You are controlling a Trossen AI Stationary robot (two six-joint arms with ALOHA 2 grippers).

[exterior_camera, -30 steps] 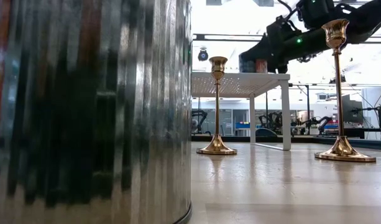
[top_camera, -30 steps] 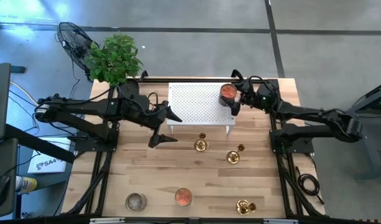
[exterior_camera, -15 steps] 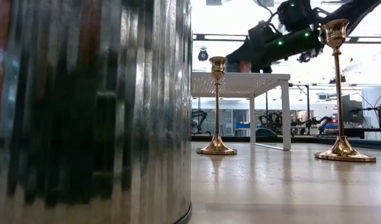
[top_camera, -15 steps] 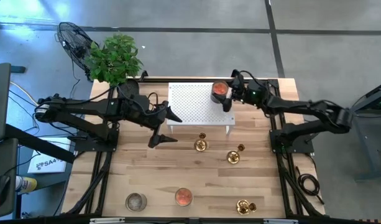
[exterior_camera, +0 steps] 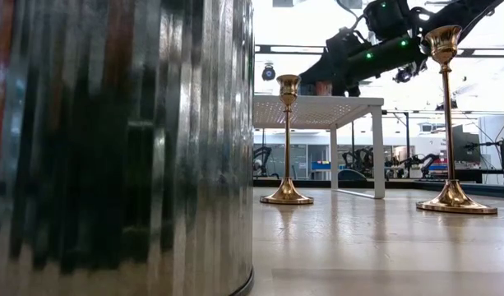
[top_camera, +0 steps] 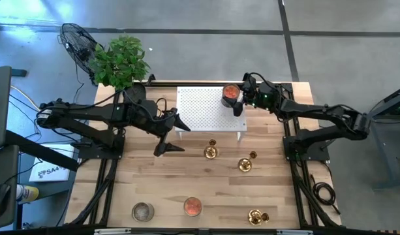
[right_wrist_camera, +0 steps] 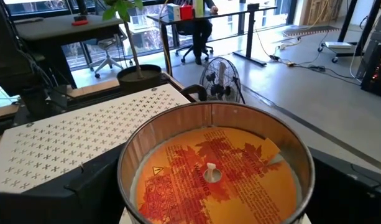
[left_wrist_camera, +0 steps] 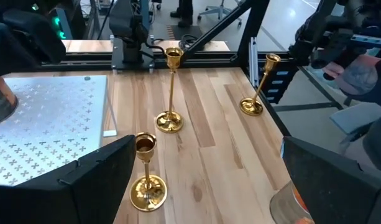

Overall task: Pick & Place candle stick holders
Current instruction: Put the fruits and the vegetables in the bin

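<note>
Candle stick holders: 3 brass ones are standing upright on the wooden table [top_camera: 186, 176], long axes running vertical, cups pointing up.
Holder 1 [top_camera: 211, 151]: standing just in front of the white perforated shelf [top_camera: 203, 111], near its front edge; it also shows in the left wrist view [left_wrist_camera: 146, 174].
Holder 2 [top_camera: 245, 163]: standing to the right of holder 1, a little nearer the table's front; its stem is reading as tilted toward the right only because of the overhead angle.
Holder 3 [top_camera: 256, 215]: standing near the front right corner of the table, well apart from the other 2.
Right gripper [top_camera: 237, 103]: hanging over the shelf's right end, its fingers spread wide on either side of a metal candle tin [right_wrist_camera: 215, 165] with an orange leaf-print label; the tin is sitting between them on the shelf.
Left gripper [top_camera: 173, 134]: hovering at the shelf's left front corner, fingers splayed far apart and holding nothing.
Other tins: a silver one [top_camera: 143, 211] and an orange-topped one [top_camera: 193, 207] are sitting side by side near the table's front edge.
</note>
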